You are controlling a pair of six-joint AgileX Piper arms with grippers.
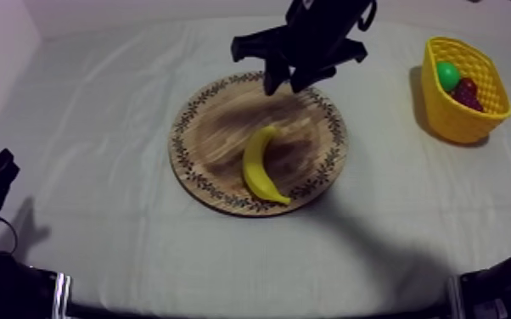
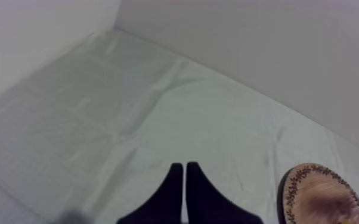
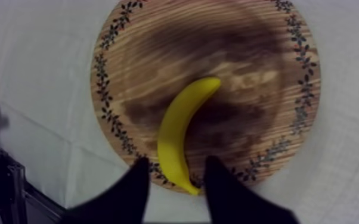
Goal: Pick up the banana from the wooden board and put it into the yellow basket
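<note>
The banana [image 1: 261, 164] is lying on the wooden board [image 1: 212, 127] in the middle of the counter [image 1: 98, 127]. The right tool [image 1: 289, 82] is hovering over the board's far rim, fingers spread apart and gripping nothing. The left tool [image 2: 184, 176] is sitting pinched into a narrow wedge, empty. The yellow basket [image 1: 461, 123] is standing well apart.

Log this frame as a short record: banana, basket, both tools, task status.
banana: lying on the wooden board, not gripped
yellow basket: right of the board, holding a green fruit and a small red fruit
right tool: open, over the board's far edge
left tool: shut on nothing, low at the left side
status: pick not yet done
</note>
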